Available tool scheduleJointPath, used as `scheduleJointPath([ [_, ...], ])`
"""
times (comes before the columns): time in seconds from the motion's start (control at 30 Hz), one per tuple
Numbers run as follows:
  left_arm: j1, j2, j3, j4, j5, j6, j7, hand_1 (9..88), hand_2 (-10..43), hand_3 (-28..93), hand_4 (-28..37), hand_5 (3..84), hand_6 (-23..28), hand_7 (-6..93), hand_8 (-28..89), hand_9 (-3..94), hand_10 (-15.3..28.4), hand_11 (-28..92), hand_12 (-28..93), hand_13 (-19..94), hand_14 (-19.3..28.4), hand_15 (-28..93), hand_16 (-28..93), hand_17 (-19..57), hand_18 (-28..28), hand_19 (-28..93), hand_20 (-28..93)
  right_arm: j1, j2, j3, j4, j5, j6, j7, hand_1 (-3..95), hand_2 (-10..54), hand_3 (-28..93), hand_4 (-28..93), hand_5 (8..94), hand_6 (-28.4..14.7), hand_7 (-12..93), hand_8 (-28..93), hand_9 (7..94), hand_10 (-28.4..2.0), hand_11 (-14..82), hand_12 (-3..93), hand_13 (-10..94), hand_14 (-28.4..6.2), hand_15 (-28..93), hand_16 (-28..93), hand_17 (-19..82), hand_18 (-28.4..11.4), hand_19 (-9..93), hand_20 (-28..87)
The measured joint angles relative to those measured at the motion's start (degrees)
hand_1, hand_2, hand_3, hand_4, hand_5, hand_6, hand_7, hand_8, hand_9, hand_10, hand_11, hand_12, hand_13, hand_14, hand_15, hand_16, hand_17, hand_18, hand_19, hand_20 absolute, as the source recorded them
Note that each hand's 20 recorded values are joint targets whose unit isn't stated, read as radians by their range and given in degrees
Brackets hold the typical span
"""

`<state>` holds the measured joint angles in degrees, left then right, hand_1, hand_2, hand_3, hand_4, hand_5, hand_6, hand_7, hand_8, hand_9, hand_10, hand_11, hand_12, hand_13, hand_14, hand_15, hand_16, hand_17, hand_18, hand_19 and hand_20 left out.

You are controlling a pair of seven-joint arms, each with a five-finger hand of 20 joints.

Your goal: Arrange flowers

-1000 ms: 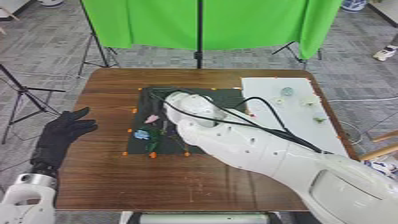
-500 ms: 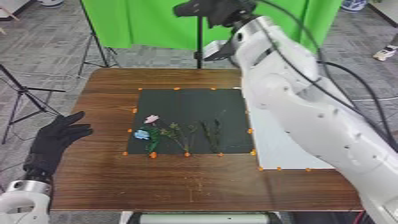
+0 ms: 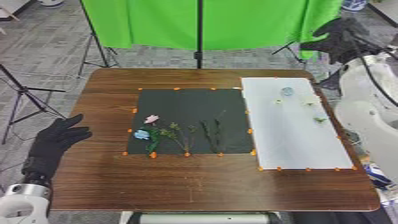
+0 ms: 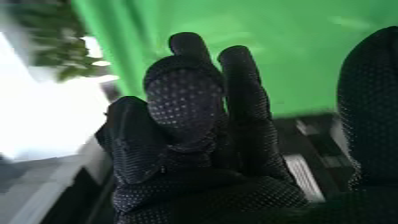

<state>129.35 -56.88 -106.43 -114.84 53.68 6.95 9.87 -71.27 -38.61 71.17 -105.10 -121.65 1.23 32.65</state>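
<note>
In the head view, my right hand (image 3: 333,41) is beyond the table's far right corner, open and holding nothing. My left hand (image 3: 57,142) is open over the table's left side. On the black mat (image 3: 182,105) lie a pink flower (image 3: 151,119), a blue flower (image 3: 141,134) and several green stems (image 3: 188,137). The white sheet (image 3: 289,142) holds a pale blue flower head (image 3: 287,92), two small pale blooms (image 3: 309,104) and a pale green one (image 3: 321,119). In the right wrist view, my right hand (image 4: 200,192) has relaxed fingers with nothing between them.
The brown table (image 3: 191,185) carries orange tabs along the mat and sheet edges. A green backdrop (image 3: 147,25) on a black stand (image 3: 199,55) rises behind the table. My right arm (image 3: 378,107) runs beside the table's right edge.
My right arm has swung from above the mat up past the table's far edge and then to the right, uncovering the mat and the white sheet. The left hand has shifted slightly.
</note>
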Motion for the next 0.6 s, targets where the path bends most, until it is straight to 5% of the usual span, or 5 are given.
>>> scheduleJointPath([
  [0.6,0.0,-0.07,0.05,0.06,0.09,-0.18,-0.26,14.7,25.8,66,-28.3,47.4,8.5,5.5,-5,51.6,17.1,19,11,44,20.7,24,-1,12.9,15.8,21,20,-7.9,-0.3,0.3,9.3,1.6,-7.5,5.3,30.2,-9.5,61,-12,61.5,-0.2,14,-8,72.6,-16.4,16.8,22.3,84,-6.9,62,30,55,-19.3,93,54],
])
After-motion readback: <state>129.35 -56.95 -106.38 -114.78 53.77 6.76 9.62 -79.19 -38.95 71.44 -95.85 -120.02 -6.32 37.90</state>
